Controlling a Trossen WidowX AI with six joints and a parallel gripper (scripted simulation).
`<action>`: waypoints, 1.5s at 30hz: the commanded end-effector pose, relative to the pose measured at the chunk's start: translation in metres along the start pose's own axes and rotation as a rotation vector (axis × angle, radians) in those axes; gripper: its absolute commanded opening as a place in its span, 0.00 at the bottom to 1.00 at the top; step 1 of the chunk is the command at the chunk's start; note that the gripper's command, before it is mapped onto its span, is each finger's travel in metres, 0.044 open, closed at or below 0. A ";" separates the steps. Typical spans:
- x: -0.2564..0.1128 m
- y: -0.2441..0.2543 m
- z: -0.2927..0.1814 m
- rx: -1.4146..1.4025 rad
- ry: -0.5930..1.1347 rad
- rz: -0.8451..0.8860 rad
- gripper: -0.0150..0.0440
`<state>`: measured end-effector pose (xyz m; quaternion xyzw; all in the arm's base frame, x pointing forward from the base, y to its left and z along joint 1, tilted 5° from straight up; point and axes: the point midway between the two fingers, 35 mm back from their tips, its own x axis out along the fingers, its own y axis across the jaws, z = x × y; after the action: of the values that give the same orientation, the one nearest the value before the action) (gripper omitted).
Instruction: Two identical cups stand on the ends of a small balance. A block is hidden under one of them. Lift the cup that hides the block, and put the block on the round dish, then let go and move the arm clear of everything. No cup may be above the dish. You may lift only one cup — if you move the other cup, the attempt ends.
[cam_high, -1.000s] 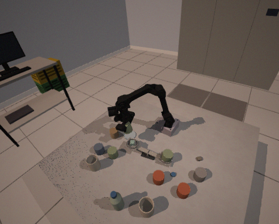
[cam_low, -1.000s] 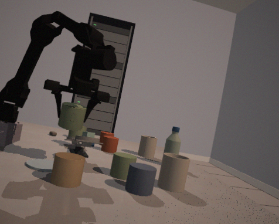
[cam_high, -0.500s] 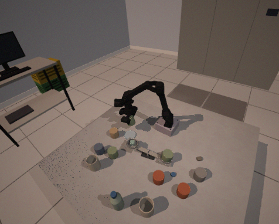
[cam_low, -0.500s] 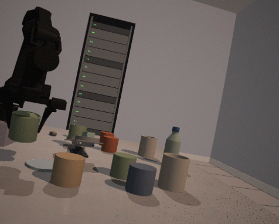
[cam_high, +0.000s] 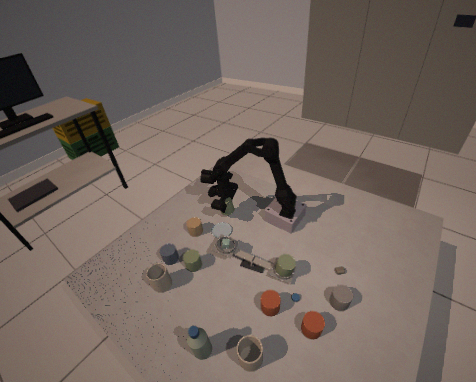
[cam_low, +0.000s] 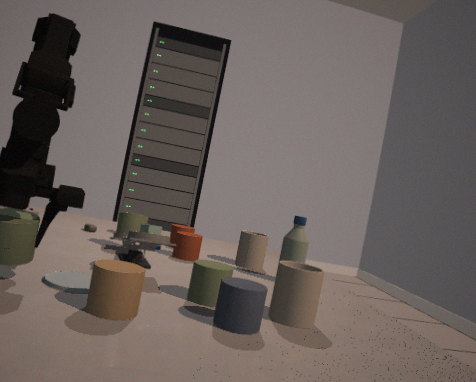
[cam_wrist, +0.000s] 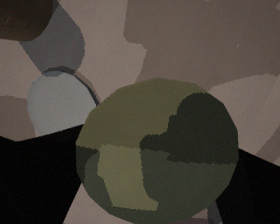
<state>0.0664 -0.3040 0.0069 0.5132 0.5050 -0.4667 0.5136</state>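
Observation:
My gripper is shut on a green cup, held upright low over the table on the arm-base side of the dish. The pale round dish is bare, with no cup above it; the held cup is beside it. The small pale green block sits uncovered on the near pan of the balance. The other green cup stands on the opposite pan. The cup's underside is hidden in the wrist view.
An orange cylinder stands close to the dish. Another green cylinder, a navy one and a beige cup stand farther out. Red cylinders, a grey cylinder and a bottle stand beyond the balance.

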 end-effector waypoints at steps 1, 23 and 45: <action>0.015 -0.001 -0.002 -0.004 0.004 0.000 0.25; 0.029 -0.001 -0.002 -0.004 0.007 -0.001 0.48; -0.027 0.009 -0.002 -0.020 0.003 0.000 0.91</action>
<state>0.0660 -0.3060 0.0317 0.5104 0.5025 -0.4683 0.5173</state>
